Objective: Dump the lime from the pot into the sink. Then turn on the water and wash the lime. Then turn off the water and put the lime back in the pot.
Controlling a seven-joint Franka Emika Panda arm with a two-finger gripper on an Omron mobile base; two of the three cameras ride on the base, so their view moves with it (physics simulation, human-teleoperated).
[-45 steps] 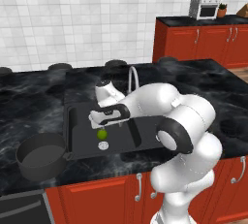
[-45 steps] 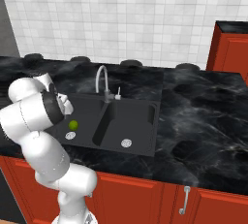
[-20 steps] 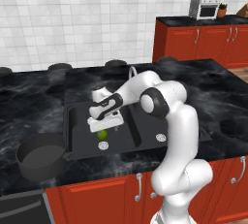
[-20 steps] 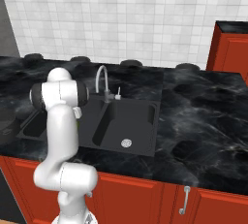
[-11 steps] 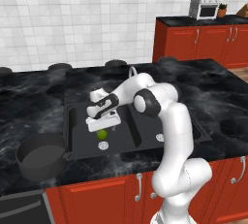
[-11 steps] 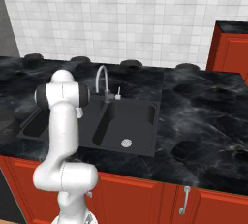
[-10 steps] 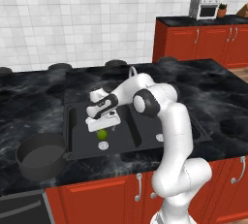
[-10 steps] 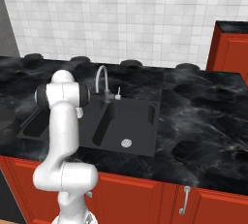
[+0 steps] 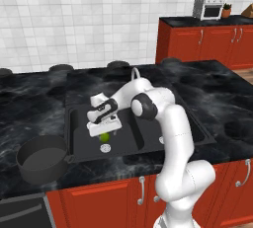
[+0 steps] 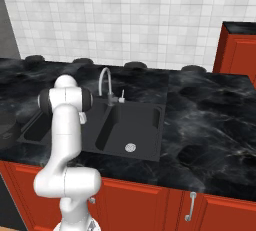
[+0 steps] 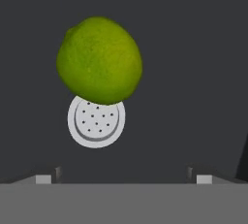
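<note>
Even, flat rendered light fills both base views, bright on the white tiled wall [image 9: 74, 19], with pale glossy streaks on the black marble counter [image 10: 210, 125]. Shadows are soft and faint. In the hand view the lime [image 11: 99, 60] is sharp against a dim, featureless sink [image 11: 193, 72] floor.

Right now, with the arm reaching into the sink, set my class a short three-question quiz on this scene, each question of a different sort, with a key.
1. True or false: the lime lies inside the pot.
2. Multiple choice: the gripper is (a) shut on the lime, (b) open above the lime, (c) gripping the faucet.
3. Fill in: in the hand view, the round silver thing beside the lime is the ___.

Key: 1 false, it lies in the sink; 2 b; 3 drain.
</note>
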